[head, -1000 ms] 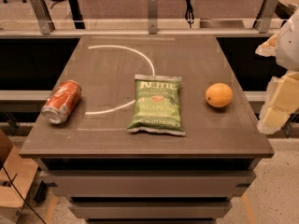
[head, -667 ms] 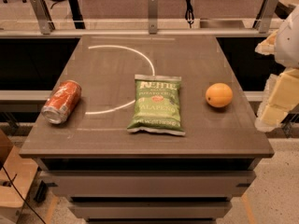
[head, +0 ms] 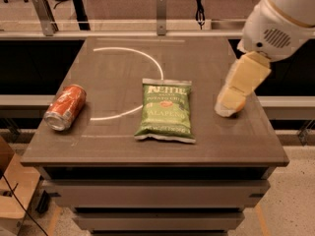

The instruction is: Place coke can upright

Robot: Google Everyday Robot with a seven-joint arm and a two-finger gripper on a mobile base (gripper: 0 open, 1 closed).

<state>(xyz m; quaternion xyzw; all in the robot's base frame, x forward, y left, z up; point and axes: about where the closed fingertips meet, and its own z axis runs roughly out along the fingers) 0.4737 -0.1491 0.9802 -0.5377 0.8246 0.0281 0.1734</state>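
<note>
The pincer has swung in from beyond the right edge and now hangs over the right part of the tabletop, just where an orange fruit lay a moment ago. That fruit barely shows and is mostly hidden behind the arm. Whether the pincer is released or clenched I cannot tell; it appears to carry nothing. The coke can has not stirred: it lies on its side near the left edge, silver end toward the front, well apart from the pincer, with the green chip bag between them. I judge the task barely begun, since the arm has only entered the workspace and must cross to the far side before any grasp. Counted now: one coke can, one chip bag, one white arc painted on the tabletop, one pincer, and one fruit, mostly hidden
</note>
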